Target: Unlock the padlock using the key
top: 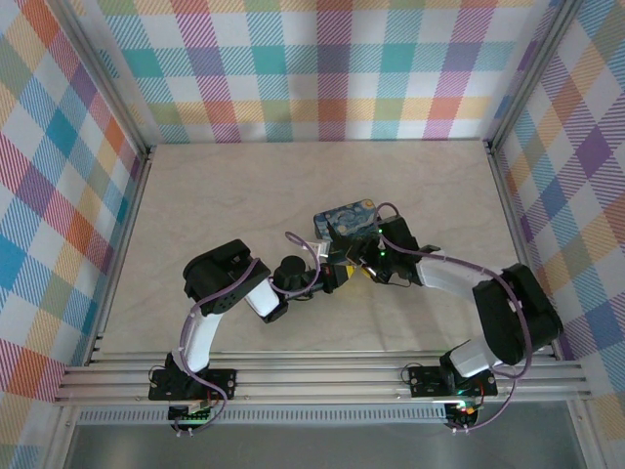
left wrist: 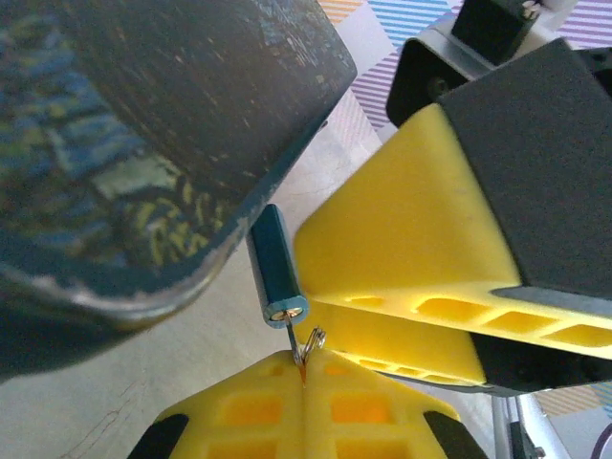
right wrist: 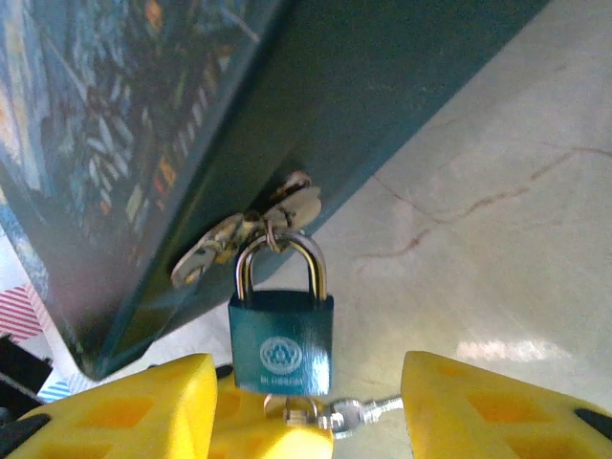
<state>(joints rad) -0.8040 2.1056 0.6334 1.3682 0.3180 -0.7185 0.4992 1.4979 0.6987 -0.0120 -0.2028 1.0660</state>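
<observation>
Hooked by its silver shackle to silvery fittings at the edge of a dark-blue box [right wrist: 124, 115] printed with a swirling starry-night painting, a small teal padlock [right wrist: 281, 349] with a round emblem was found just in front of the box, low over the pale marbled bench [top: 244, 186]. Whether those fittings were a latch or spare keys could not be told. The padlock was framed by the right hand [right wrist: 308, 382], whose yellow fingers [right wrist: 497, 406] were held apart on either side of the body, with a gap showing on both sides, so nothing was gripped there.

A thin silvery key [left wrist: 293, 339] on a small wire ring was seen running from the padlock's underside into the seam of the left hand [left wrist: 302, 375]. That hand was pressed together and was judged to be pinching the key's head.

The step was judged to be the bracing of the padlock before the key was turned. The shackle was not yet released. With the body unclamped, any twist could be passed into the padlock, which would swing on its shackle instead of unlocking. A slender blade held by so little could be bent or slipped from the pinch. An off-centre closing of the right hand could knock the padlock aside, pull the key out, or drag the box across the bench.
</observation>
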